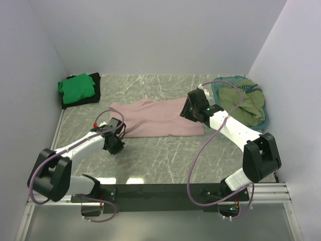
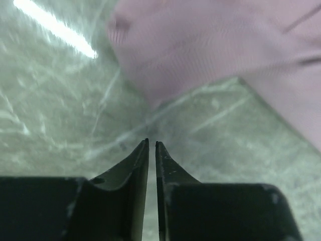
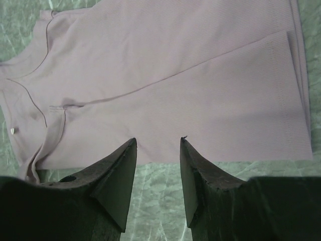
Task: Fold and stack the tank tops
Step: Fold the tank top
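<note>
Ahead of right tool (image 3: 158, 140), pink tank top (image 3: 175, 75), partly folded

Pale walls (image 1: 150, 35) around grey marbled tabletop (image 1: 160, 155)

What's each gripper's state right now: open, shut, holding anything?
Left gripper: shut, holding nothing.
Right gripper: open, holding nothing, at the edge of the pink tank top.

pink top (image 1: 158, 118) partly folded centre, green top (image 1: 76, 86) folded on black top (image 1: 97, 89) — far left
</note>
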Tool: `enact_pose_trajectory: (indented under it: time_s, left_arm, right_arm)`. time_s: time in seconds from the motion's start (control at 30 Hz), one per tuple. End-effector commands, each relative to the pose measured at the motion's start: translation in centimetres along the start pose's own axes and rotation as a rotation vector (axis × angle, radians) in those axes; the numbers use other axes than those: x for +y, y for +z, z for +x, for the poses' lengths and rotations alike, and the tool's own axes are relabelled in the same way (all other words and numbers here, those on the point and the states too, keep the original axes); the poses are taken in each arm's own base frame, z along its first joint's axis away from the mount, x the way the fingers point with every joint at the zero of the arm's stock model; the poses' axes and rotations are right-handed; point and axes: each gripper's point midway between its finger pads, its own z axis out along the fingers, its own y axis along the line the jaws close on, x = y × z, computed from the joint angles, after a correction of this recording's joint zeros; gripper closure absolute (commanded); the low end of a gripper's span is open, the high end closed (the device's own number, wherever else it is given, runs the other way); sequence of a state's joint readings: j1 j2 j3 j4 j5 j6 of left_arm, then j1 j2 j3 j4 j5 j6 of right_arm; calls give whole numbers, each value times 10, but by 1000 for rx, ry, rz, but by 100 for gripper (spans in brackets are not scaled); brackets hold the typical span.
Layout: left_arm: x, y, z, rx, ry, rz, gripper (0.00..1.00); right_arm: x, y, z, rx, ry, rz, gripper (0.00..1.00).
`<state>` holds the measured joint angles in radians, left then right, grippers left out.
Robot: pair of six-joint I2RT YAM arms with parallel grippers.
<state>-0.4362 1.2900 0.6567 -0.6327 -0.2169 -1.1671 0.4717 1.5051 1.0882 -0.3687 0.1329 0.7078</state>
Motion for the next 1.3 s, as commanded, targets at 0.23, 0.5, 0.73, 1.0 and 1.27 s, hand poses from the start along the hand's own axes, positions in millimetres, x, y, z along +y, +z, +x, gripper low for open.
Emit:
enact_pose_trajectory:
  time_s: [0.23, 0.5, 0.73, 1.0, 1.27]
  left_arm:
    - [-28, 0, -70, -240, 38, -49, 76]
    - [-34, -10, -111, -317, 0, -52, 76]
    - [-46, -2, -131, -310, -16, -44, 76]
    - [-63, 7, -160, -315, -53, -26, 76]
    - [-81, 11, -188, -321, -74, -10, 70]
  right_arm:
    - [10, -5, -7, -33, -22, -36, 53]
    - [11, -6, -6, -34, -30, -44, 53]
    - [10, -3, -5, -26, -32, -44, 54]
    - [9, -2, -1, -20, -38, -44, 54]
    - [5, -2, 2, -17, -50, -39, 54]
